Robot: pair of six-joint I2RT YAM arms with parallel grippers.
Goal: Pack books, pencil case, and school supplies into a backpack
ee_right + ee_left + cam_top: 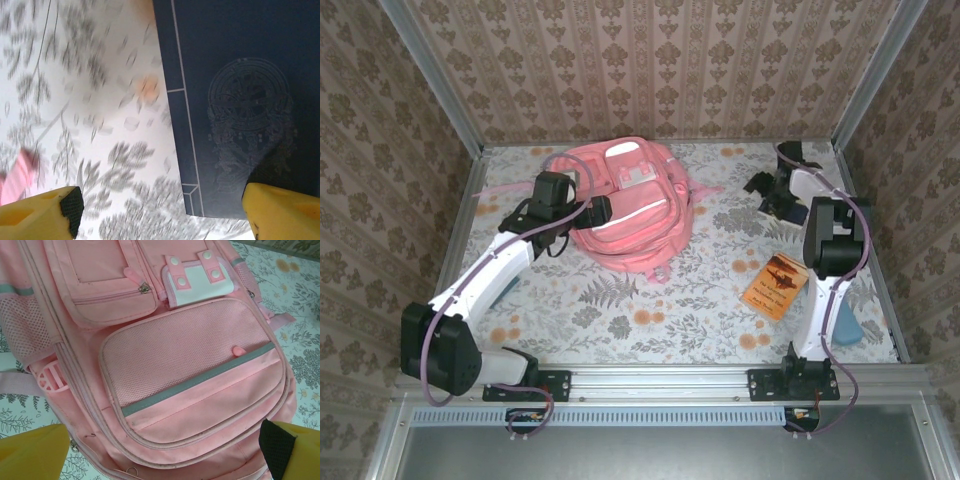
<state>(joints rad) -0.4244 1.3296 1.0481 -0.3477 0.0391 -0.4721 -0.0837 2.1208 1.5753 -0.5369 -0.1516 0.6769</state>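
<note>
Right now my left gripper (pixel 162 455) hangs spread wide above the front of the pink backpack (pixel 190 365), grasping nothing. My right gripper (pixel 160 210), well to the right of the backpack, is released too, with one finger over the corner of a dark navy book (pixel 240 75) and the other over the floral tablecloth (pixel 75 100). The orange-brown book (pixel 775 282) lies flat to the backpack's right, nearer the arm bases.

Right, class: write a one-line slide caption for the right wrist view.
Open right gripper straddling the edge of a navy book on the floral table.
</note>
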